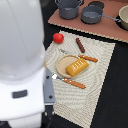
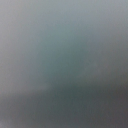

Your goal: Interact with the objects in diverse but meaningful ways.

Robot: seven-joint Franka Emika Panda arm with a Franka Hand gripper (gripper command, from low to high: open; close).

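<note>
In the exterior view a yellow ridged bread block (image 1: 77,67) lies on a round tan plate (image 1: 61,65) in the middle of a woven placemat (image 1: 92,95). On the mat's far corner, on the exterior view's left, rests a red tomato (image 1: 58,38). A thin dark-brown sausage stick (image 1: 80,45) lies on the mat just beyond the plate. A large white section of my arm (image 1: 20,60) fills the exterior view's left side. My gripper does not show in either view. The wrist view is a uniform grey-teal blur with nothing recognisable.
A wooden-handled fork (image 1: 85,58) lies beside the plate and a wooden-handled knife (image 1: 70,81) in front of it. Grey pots (image 1: 68,8) (image 1: 92,14) and a pan (image 1: 123,17) stand on a brown board at the back. Dark tabletop surrounds the mat.
</note>
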